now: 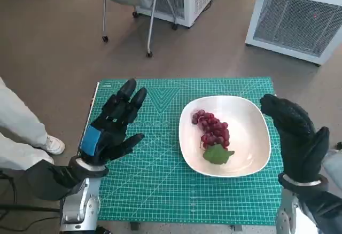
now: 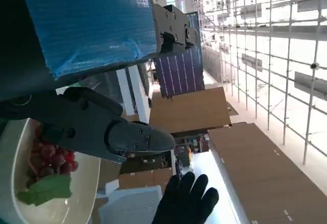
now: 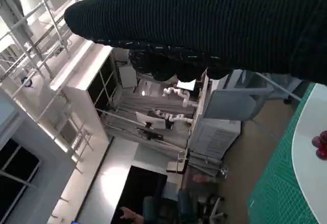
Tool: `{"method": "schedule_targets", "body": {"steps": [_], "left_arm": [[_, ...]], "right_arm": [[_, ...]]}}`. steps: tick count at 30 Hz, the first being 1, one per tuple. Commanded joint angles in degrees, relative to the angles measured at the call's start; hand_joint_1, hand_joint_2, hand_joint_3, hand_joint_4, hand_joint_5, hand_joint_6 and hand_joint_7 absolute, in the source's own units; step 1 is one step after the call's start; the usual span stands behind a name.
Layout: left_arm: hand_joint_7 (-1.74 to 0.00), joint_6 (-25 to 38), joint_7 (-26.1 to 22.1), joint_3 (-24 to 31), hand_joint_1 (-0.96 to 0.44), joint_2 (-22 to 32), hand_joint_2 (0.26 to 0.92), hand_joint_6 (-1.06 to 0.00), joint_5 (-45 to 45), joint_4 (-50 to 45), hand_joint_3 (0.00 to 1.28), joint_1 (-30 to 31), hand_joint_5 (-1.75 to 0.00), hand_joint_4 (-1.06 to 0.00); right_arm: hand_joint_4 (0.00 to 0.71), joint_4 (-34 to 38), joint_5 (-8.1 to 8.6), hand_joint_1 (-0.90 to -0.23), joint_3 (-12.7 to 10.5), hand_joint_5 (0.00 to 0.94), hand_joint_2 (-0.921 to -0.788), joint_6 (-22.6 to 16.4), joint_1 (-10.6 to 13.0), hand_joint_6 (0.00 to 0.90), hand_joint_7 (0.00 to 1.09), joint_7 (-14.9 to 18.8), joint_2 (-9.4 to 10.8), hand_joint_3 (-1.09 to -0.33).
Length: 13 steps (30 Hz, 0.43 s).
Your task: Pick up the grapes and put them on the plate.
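A bunch of red grapes [image 1: 211,130] with a green leaf [image 1: 217,154] lies inside the white plate [image 1: 251,138] on the green cutting mat. My left hand [image 1: 112,130] hovers over the mat left of the plate, fingers spread, holding nothing. My right hand [image 1: 296,135] stands raised at the plate's right edge, fingers together and empty. The left wrist view shows the grapes [image 2: 48,157] and leaf [image 2: 45,189] in the plate [image 2: 84,183], past my left hand's fingers [image 2: 117,132], with the gloved right hand [image 2: 186,201] beyond. A sliver of the plate [image 3: 309,152] and a grape [image 3: 322,146] show in the right wrist view.
The green cutting mat [image 1: 160,180] covers the small table. A person's pale trouser leg and white shoe [image 1: 53,146] stand at the left. A chair [image 1: 133,9] and white cabinets [image 1: 299,17] stand on the floor beyond the table.
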Motion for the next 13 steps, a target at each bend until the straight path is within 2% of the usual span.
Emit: {"method": "schedule_targets", "body": {"steps": [1,13], "left_arm": [[-0.02,-0.94,0.06,-0.08,-0.36,-0.39,0.921,-0.20,-0.15,-1.42,0.18,1.03,-0.01,-0.15],[-0.02,-1.34,0.62,-0.31,-0.36,-0.66,0.921,-0.20,0.36,-2.31,0.18,2.37,-0.01,-0.15]], "right_arm": [[0.669,0.24,0.12,-0.469,0.24,0.007,-0.921,0.83,0.44,0.302,0.70,0.42,-0.09,-0.531],[0.666,0.17,-0.26,-0.467,0.70,0.006,-0.921,0.53,0.91,0.295,0.71,0.30,0.09,-0.536]]}}
